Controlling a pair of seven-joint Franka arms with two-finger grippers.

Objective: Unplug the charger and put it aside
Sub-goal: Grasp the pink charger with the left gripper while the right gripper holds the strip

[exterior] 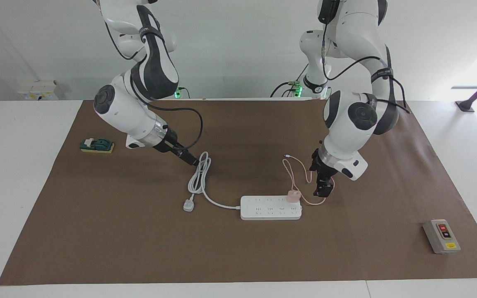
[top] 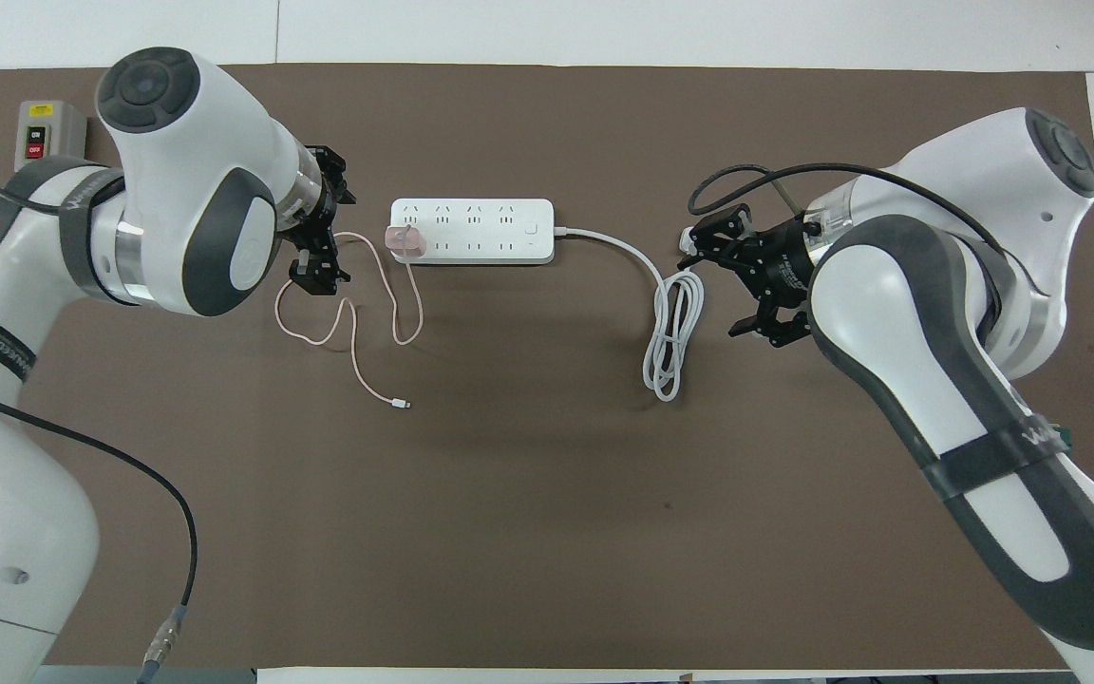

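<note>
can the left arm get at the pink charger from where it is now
Probably yes. The left end effector hangs over the pink cable loop beside the charger, which sits plugged into the power strip. Nothing stands between them; the right end effector is by the white cord.

The white table (exterior: 23, 174) carried a brown mat (exterior: 238, 252) over most of its top, and everything lay on that mat. Just beside the left gripper (exterior: 323, 188), toward the right arm's end, lay the white power strip (exterior: 271, 208) with the pink charger (exterior: 293, 195) plugged into it, the charger's cable (top: 338, 323) looping under that gripper. The strip's coiled white cord (top: 675, 323) lay just beside the right gripper (top: 732, 285); a grey switch box (exterior: 441, 236) and a green block (exterior: 97, 145) lay well apart from both grippers.
</note>
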